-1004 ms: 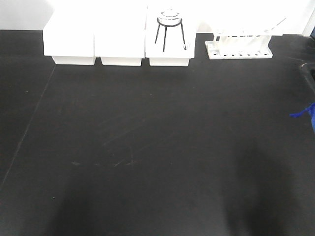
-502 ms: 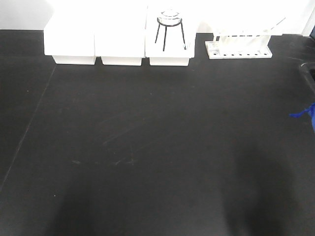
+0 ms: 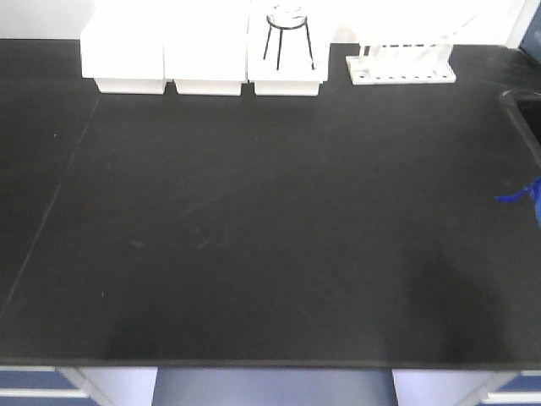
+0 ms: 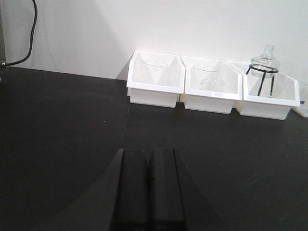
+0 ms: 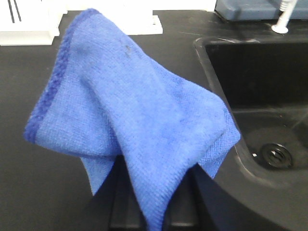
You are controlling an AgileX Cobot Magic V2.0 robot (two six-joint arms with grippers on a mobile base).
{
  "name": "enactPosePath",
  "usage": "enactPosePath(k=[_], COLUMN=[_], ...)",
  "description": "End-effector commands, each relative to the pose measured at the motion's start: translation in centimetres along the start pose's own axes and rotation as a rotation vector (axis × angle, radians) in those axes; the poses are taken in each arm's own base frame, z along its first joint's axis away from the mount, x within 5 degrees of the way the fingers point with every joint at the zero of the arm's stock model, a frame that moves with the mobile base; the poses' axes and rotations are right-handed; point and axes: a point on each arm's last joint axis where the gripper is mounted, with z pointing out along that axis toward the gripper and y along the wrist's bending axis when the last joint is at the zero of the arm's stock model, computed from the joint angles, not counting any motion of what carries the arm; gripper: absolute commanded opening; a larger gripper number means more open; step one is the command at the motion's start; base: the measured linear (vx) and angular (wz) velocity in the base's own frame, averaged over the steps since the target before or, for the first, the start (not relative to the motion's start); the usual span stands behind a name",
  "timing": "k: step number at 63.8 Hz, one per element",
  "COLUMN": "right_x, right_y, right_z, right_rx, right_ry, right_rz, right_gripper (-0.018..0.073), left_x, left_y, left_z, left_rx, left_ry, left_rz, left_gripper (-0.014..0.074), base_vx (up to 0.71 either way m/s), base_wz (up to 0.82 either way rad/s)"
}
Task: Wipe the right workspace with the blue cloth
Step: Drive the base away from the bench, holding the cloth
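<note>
Along bottom, bench edge [image 3: 270, 364] now showing; blue cloth [image 5: 139, 115] still in right hand [image 5: 153, 211].

Quick count, using the test-tube rack [image 3: 401, 68] as the anchor, so that's one rack. Left of it there are three white bins [image 3: 205, 59] in a row. The bin nearest the rack has one wire tripod [image 3: 286, 42] with one glass flask [image 4: 264, 57] on top. Right of the rack: one sink [image 5: 250, 72] with one drain [image 5: 275, 155], plus one blue cloth [image 5: 134, 115]. Far left of the rack, past the bins, one black cable [image 4: 32, 33].
</note>
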Motion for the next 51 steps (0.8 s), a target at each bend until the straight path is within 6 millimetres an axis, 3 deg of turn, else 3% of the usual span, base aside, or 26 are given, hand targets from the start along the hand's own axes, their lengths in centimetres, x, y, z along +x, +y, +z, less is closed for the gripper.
enactPosePath(k=[1, 51], right_x=[-1.5, -1.5], right_y=[-0.06, -0.06], right_z=[-0.4, -0.4], right_rx=[0.004, 0.004], right_ry=[-0.097, -0.097], right_rz=[-0.01, -0.01], right_gripper=[-0.0003, -0.0003], left_x=[0.24, 0.24], left_y=[-0.04, -0.04], left_z=[0.03, 0.03], left_rx=[0.017, 0.017], left_ry=[-0.063, -0.063], left_rz=[-0.015, -0.015], left_gripper=[-0.0006, -0.0006], base_vx=[-0.2, -0.25], base_wz=[-0.04, 0.01])
